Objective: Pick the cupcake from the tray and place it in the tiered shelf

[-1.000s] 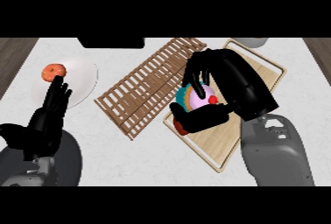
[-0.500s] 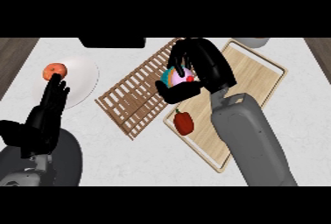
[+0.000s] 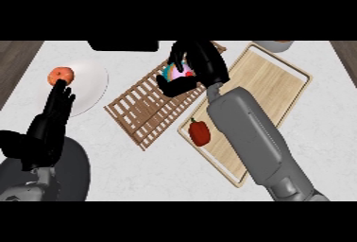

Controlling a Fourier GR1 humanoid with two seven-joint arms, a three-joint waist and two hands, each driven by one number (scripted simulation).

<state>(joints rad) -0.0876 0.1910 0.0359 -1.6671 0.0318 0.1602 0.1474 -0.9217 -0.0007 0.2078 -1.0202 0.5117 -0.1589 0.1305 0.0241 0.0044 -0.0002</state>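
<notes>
The small cupcake with pastel pink, teal and white frosting and a red dot on top (image 3: 180,73) sits above the slatted light-brown wooden tiered shelf (image 3: 146,111), which lies diagonally across the white counter. The cupcake is largely covered (only part of the frosting shows). The pale wooden rectangular tray with a raised rim (image 3: 268,75) lies just beside the shelf, on its right, also set diagonally.

Shelf (image 3: 150,111) left of tray (image 3: 279,78) (narrow gap between) — plate (image 3: 90,90) farther left.
</notes>
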